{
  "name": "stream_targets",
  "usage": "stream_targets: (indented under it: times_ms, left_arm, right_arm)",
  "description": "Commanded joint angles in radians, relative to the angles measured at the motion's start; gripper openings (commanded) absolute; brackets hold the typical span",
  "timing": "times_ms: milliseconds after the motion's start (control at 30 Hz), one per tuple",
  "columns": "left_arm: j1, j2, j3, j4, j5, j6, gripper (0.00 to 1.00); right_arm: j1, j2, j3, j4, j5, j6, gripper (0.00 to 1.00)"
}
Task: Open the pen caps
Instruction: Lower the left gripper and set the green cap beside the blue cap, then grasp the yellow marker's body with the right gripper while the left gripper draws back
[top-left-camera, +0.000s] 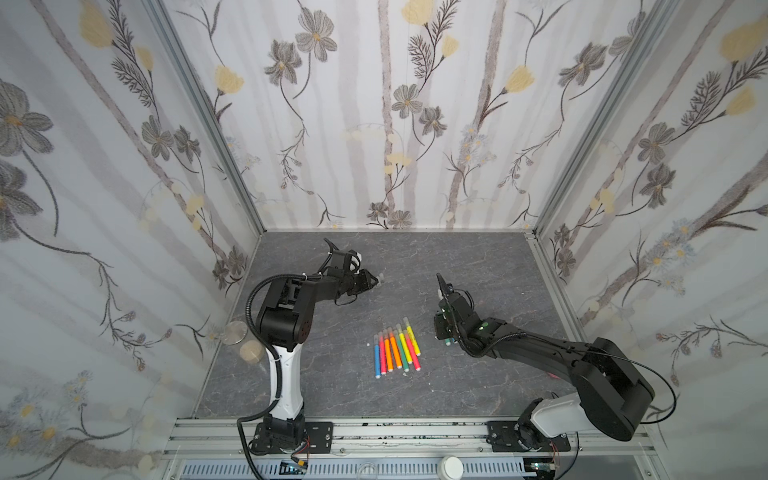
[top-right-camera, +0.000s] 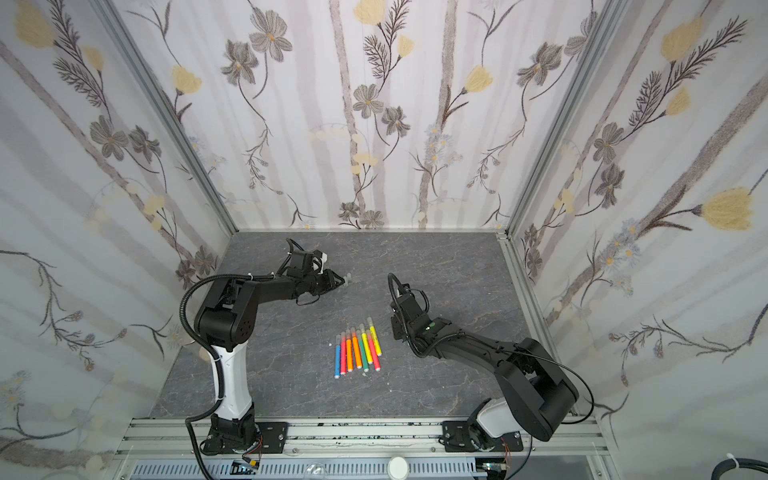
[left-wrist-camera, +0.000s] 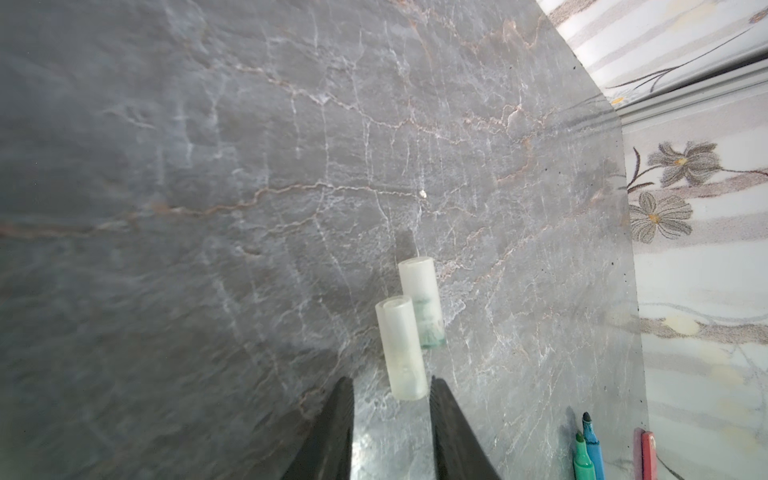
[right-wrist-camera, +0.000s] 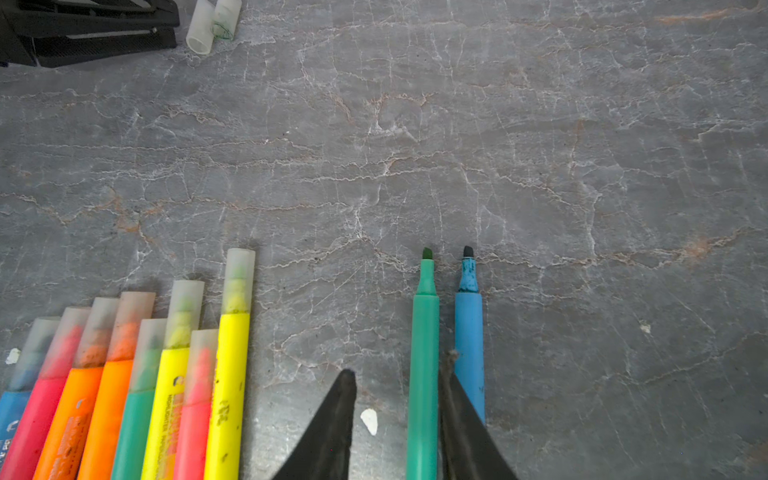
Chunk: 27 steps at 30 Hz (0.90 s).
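Your left claw (left-wrist-camera: 390, 379): jaws apart, clamping nothing.
Loose pen caps (left-wrist-camera: 401, 349): two, on the tabletop (left-wrist-camera: 208, 166) just ahead of its tips, the nearer end between them.
Your right claw (right-wrist-camera: 397, 363): jaws apart; green pen (right-wrist-camera: 424, 353) between them, blue pen (right-wrist-camera: 469, 324) just outside.
Capped pens (right-wrist-camera: 124, 374): eight, beside that claw.
Cut off: both bare pens' rear ends.

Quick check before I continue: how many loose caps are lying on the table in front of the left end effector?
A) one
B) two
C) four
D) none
B: the left wrist view shows a clear cap and a green-stained cap lying side by side on the table, just beyond the left end effector.
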Motion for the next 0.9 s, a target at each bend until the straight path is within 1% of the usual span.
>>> stream_targets:
  times_ms: [0,300,533,633,733,867]
  left_arm:
    - [0.004,-0.05,-0.023,0.024,-0.016,0.002,0.32]
    - [0.003,-0.265,-0.077,0.013,-0.014,-0.018,0.35]
    - [0.001,-0.383,-0.137,-0.026,0.002,-0.032,0.37]
    - [-0.005,-0.452,-0.188,-0.039,-0.026,-0.012,0.37]
    - [-0.006,-0.529,-0.272,-0.032,-0.062,-0.014,0.38]
    - [-0.011,-0.589,-0.352,-0.008,-0.057,-0.031,0.38]
  right_arm:
    - [0.012,0.007,0.044,-0.028,-0.018,0.01,0.35]
    - [0.031,0.021,0.049,-0.018,-0.04,0.013,0.35]
    - [0.039,-0.006,0.06,-0.031,-0.055,0.011,0.36]
    - [0.049,-0.02,0.036,-0.006,-0.076,0.024,0.36]
    - [0.062,-0.008,0.028,-0.001,-0.096,0.051,0.37]
    - [0.077,0.033,0.05,-0.02,-0.105,0.056,0.36]
